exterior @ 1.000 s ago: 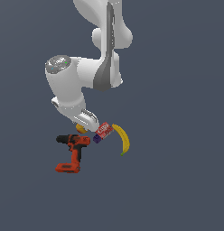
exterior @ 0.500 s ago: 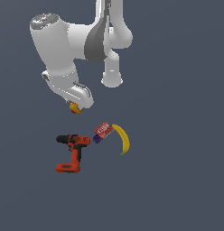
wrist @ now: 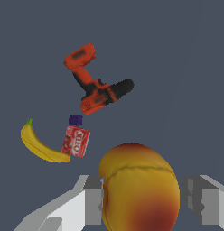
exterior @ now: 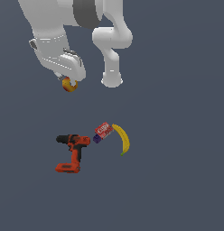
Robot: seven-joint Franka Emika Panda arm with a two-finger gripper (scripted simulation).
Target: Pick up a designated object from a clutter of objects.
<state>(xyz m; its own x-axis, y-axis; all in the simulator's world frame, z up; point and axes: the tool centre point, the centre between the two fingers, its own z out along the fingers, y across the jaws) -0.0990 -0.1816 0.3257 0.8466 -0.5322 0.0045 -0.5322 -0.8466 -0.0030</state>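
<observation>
from my end the gripper [exterior: 68, 84] is clamped on the fruit [exterior: 69, 85], and i can see it best in the wrist view: the fruit [wrist: 140, 187] sits squeezed between the two grey fingers [wrist: 92, 200], one on each side, touching its skin. it is a plump rounded thing, yellow-orange over most of its surface, with a red blush near its upper edge and a darker red patch low on the side facing the camera. a faint crease runs across it. in the exterior view most of it peeks out under the white hand, showing yellow with a streak of red.

the fruit is held up off the ground, well apart from the other things. those lie together on the dark floor: the red-and-black drill [exterior: 72, 151] on the exterior view's left, the small red box and small purple cube [exterior: 101, 131] just beside it, and the banana [exterior: 122, 139] on the exterior view's right, its upper end close against the box. in the wrist view i see the same four beyond the fruit: drill [wrist: 95, 81], cube, box [wrist: 76, 138] and banana [wrist: 40, 145].
</observation>
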